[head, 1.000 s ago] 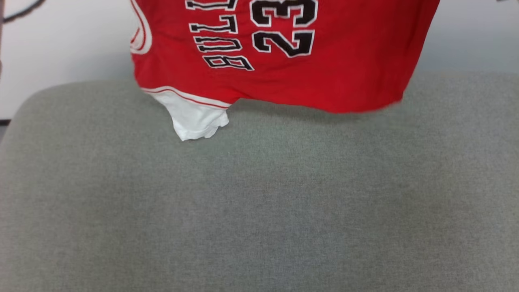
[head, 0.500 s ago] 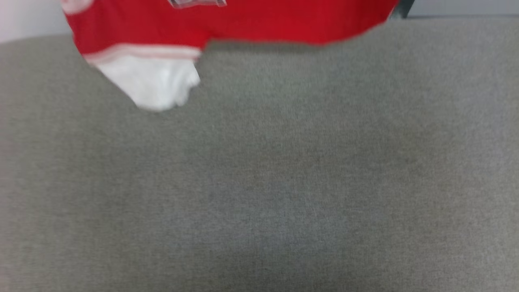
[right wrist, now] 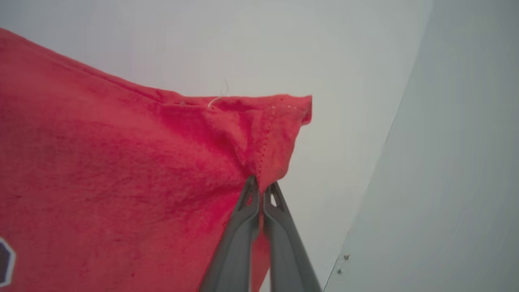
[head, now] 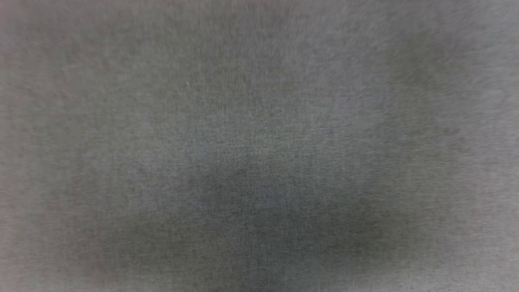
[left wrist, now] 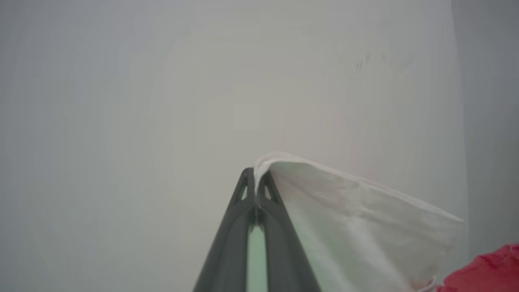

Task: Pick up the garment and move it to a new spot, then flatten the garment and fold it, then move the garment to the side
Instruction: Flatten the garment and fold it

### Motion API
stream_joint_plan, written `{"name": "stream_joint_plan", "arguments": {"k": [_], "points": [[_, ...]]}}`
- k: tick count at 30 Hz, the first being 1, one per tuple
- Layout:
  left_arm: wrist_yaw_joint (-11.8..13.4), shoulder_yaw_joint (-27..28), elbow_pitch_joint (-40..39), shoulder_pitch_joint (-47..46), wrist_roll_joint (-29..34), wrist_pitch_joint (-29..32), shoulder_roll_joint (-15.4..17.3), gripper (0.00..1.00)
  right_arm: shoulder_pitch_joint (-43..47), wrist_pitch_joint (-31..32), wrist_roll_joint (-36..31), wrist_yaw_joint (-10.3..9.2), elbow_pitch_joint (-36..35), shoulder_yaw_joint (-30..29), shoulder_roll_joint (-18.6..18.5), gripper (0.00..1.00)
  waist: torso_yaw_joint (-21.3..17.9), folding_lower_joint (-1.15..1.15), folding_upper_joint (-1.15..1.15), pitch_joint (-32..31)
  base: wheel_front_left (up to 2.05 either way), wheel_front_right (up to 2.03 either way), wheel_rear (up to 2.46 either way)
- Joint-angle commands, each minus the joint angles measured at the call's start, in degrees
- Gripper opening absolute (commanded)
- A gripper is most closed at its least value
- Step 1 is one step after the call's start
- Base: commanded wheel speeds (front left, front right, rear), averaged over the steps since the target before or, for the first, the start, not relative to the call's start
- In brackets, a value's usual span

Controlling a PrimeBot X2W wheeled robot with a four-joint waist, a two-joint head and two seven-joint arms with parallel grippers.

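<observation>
head cam has tipped down onto grey cushion [head: 259, 121] | left gripper [left wrist: 256, 178] clamped on white sleeve [left wrist: 357, 211] of garment [right wrist: 121, 170] | right gripper [right wrist: 260, 188] clamped on red hem corner [right wrist: 284, 121] | pale wall [left wrist: 121, 101] beyond both

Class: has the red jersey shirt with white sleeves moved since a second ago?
Cannot tell: the head camera itself shifted over the grey fabric surface. The left gripper and right gripper pinch the red jersey shirt.

Head camera peers down, close, at grey upholstery [head: 259, 81]; both wrist cameras face a pale wall [left wrist: 121, 81], sharing the garment [left wrist: 365, 211].
</observation>
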Motion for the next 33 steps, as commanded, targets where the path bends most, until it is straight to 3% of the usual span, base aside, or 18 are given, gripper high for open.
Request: {"name": "stream_joint_plan", "arguments": {"k": [1, 8, 18, 26, 33], "points": [[-0.31, 0.26, 0.76, 0.00, -0.40, -0.57, -0.11, 0.00, 0.01, -0.50, -0.36, -0.09, 0.53, -0.43, 0.78, 0.00, 1.34, 0.00, 0.00, 8.97, 0.00, 0.00, 0.00], [-1.47, -0.06, 5.94, 2.97, -2.24, -4.40, -0.99, 0.00, 2.48, -1.29, -2.69, -0.09, 4.93, -1.13, 3.33, 0.00, 2.77, 0.00, 0.00, 10.66, 0.00, 0.00, 0.00], [-1.91, -2.38, 9.04, 16.00, -6.24, -5.16, -2.24, 0.00, 8.60, -0.19, 1.41, -0.09, 8.24, 4.81, 3.77, 0.00, 5.24, 0.00, 0.00, 2.22, 0.00, 0.00, 0.00], [-1.90, -4.95, 5.77, 29.81, -11.60, -1.25, 0.22, 0.00, 19.81, 2.44, 10.40, -0.09, 2.68, 15.59, -0.07, 0.00, 6.53, 0.00, 0.00, -8.61, 0.00, 0.00, 0.00], [-1.89, -5.18, 0.78, 44.85, -16.33, 0.70, 2.74, 0.00, 35.00, 7.87, 23.05, -0.09, -11.35, 26.91, -8.38, 0.00, 7.87, 0.00, 0.00, -16.37, 0.00, 0.00, 0.00]]}}
